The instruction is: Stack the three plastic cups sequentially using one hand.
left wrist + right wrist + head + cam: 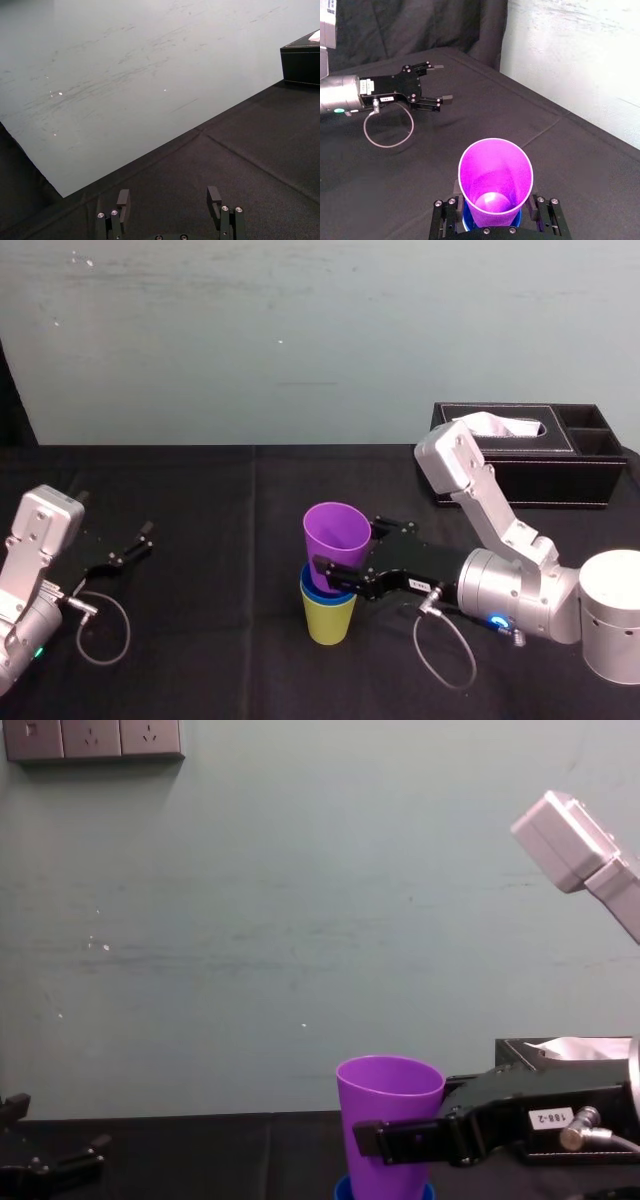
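While in hand (347,548), tapered purple cup (336,528)

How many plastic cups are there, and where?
3, stacked centrally: yellow-green cup lowest, blue cup inside it, purple cup topmost, held by the right gripper. Left gripper parked left.

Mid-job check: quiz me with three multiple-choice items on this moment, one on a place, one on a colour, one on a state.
1. Where is the purple cup?
A. in the blue cup
B. standing alone
C. on its side
2. What colour is the bottom cup?
A. purple
B. yellow-green
C. red
3. How is the left tool?
A. shut on a cup
B. lifting a cup
C. open, holding nothing
Answers: 1 A, its base sits inside the blue rim, with the right tool gripping it; 2 B, it shows yellow-green under the blue; 3 C, jaws apart, at the left.
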